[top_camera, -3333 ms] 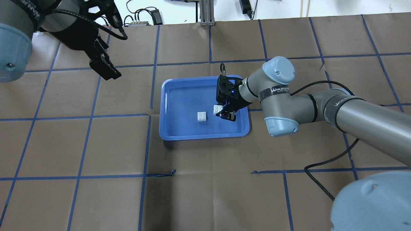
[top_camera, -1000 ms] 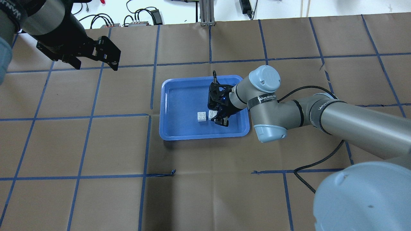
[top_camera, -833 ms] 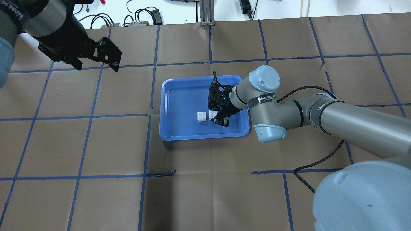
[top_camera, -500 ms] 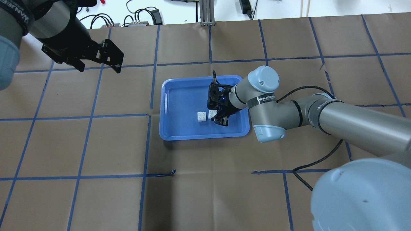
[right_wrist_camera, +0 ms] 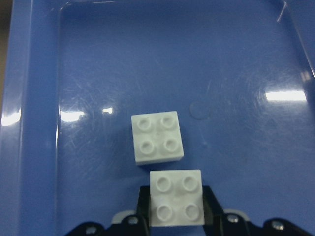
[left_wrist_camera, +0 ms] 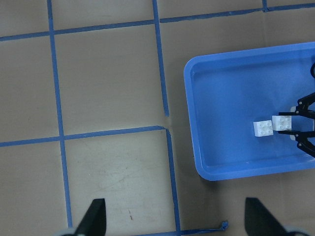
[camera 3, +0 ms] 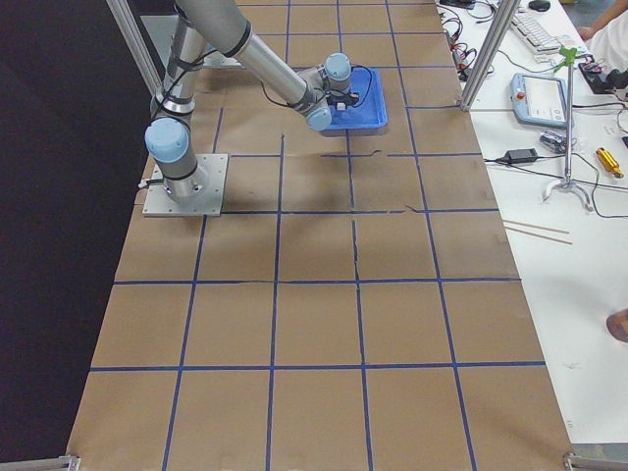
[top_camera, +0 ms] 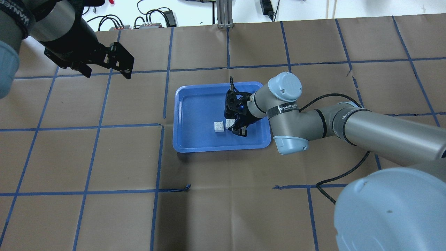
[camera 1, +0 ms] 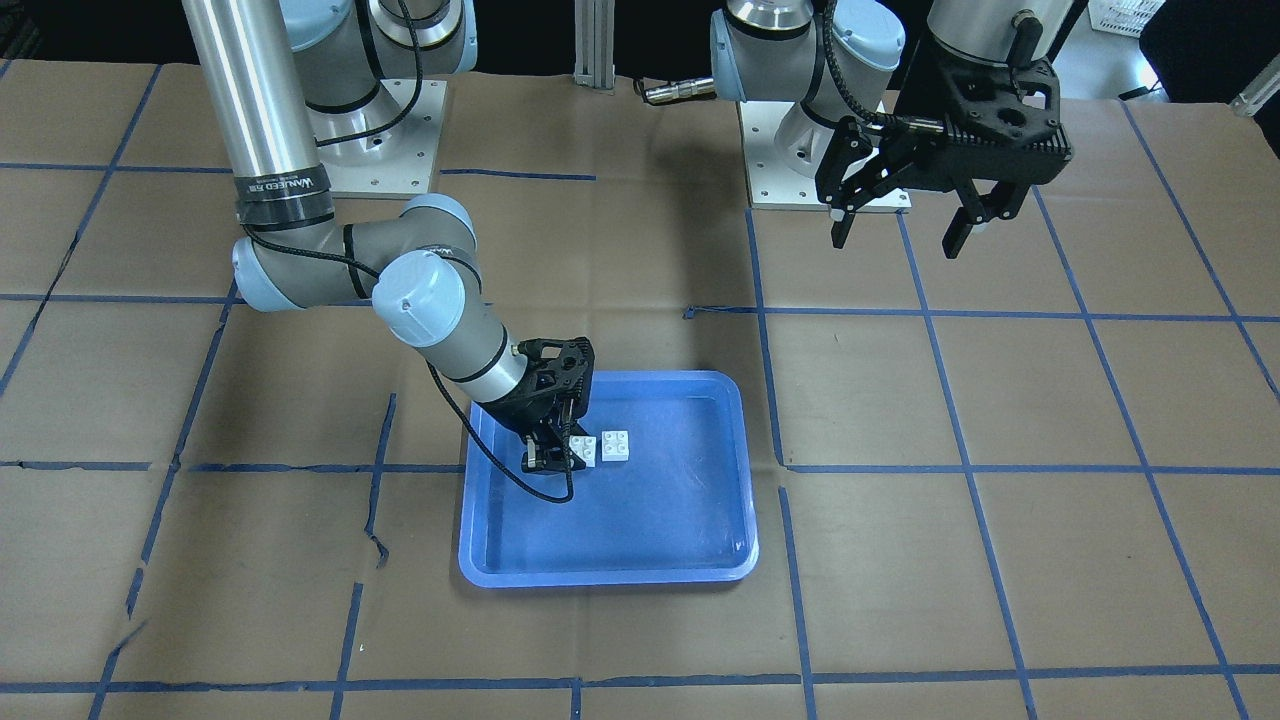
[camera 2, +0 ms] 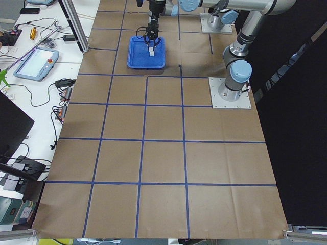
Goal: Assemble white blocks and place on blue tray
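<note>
White held block [right_wrist_camera: 176, 204], studs up, pinched by the right gripper [right_wrist_camera: 176, 212] low in the wrist view, just beside the loose block [right_wrist_camera: 157, 137] on the blue tray [top_camera: 195, 104]; left gripper [camera 1: 893, 238] spread wide at upper right of the front view. Best lifted, squared to the loose block's slightly turned edges, then pressed straight down, stud over stud. Both square: no long axis.

Both blocks are in the tray [right_wrist_camera: 34, 98]. The first block [right_wrist_camera: 176, 196] sits between the jaws of the right gripper [right_wrist_camera: 176, 209], one jaw at each of two opposite sides. The second block [right_wrist_camera: 157, 136] lies just before these jaws, a little to one side; whether the two blocks touch I cannot tell. The left gripper [camera 1: 897, 243] hangs over the table [top_camera: 104, 157], well apart from the tray, which lies ahead of its jaws and off to one side.
</note>
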Action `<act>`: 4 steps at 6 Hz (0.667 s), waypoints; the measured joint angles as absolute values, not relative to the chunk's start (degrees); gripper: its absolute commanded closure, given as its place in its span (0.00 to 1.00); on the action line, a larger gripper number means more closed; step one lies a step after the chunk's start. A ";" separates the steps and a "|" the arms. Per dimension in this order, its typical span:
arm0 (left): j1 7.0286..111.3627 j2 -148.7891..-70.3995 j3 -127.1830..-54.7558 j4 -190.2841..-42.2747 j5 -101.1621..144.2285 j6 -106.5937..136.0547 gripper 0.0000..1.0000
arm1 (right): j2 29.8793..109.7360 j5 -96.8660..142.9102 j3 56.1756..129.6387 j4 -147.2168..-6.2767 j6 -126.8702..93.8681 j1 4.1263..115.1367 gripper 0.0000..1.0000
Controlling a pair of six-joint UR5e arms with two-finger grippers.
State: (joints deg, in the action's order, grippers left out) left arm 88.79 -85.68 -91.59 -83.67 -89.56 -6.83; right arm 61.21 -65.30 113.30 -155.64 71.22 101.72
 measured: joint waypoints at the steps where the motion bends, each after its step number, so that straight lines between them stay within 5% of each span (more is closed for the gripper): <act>1: 88.80 -85.76 -91.64 -83.67 -89.64 -6.82 0.01 | 61.01 -65.31 113.28 -156.05 71.18 102.00 0.74; 4: 88.77 -85.54 -91.73 -83.74 -89.54 -6.75 0.01 | 61.01 -65.30 113.43 -156.20 70.91 102.80 0.74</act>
